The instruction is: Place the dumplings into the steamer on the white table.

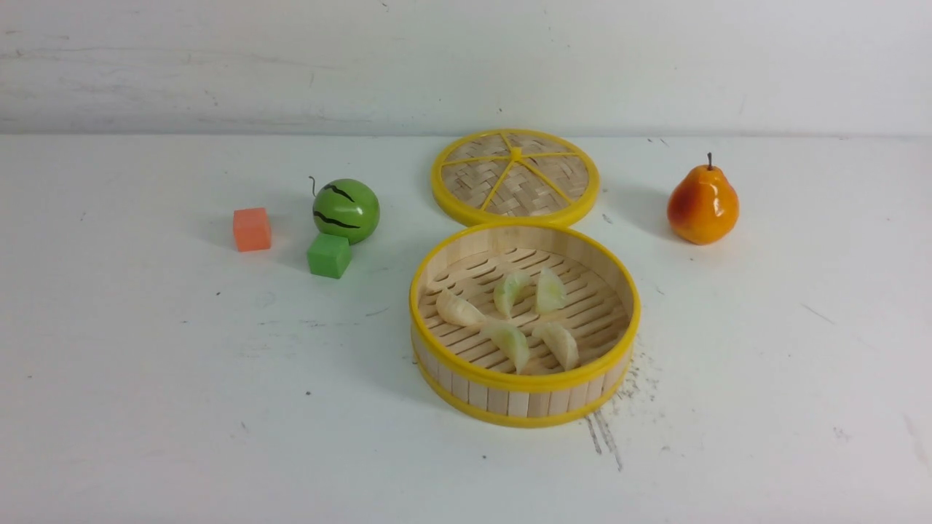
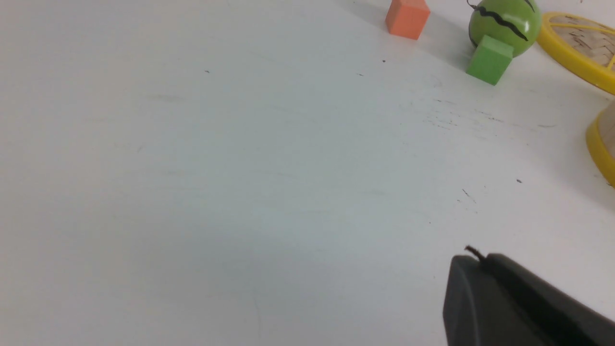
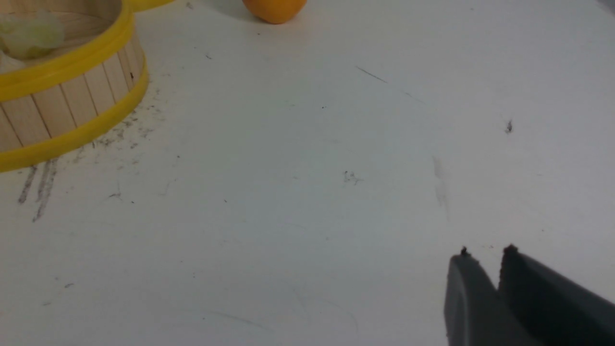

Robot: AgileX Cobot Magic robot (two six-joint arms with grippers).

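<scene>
The steamer [image 1: 524, 389] stands in the middle of the white table [image 1: 182, 407], uncovered. Several pale dumplings [image 1: 511, 342] lie on its slatted floor. Neither arm shows in the front view. In the left wrist view my left gripper [image 2: 483, 258] hangs over bare table with its jaws pressed together and nothing in them; a strip of the steamer's rim [image 2: 600, 144] shows at the edge. In the right wrist view my right gripper [image 3: 485, 252] has a narrow gap between its tips and holds nothing. It is well apart from the steamer wall [image 3: 62, 96], with one dumpling [image 3: 31, 33] visible inside.
The woven yellow-spoked lid [image 1: 515, 177] lies flat just behind the steamer. A green striped ball [image 1: 346, 209], a green cube [image 1: 329, 255] and an orange cube [image 1: 252, 228] sit to the left. An orange pear [image 1: 703, 200] stands at the right.
</scene>
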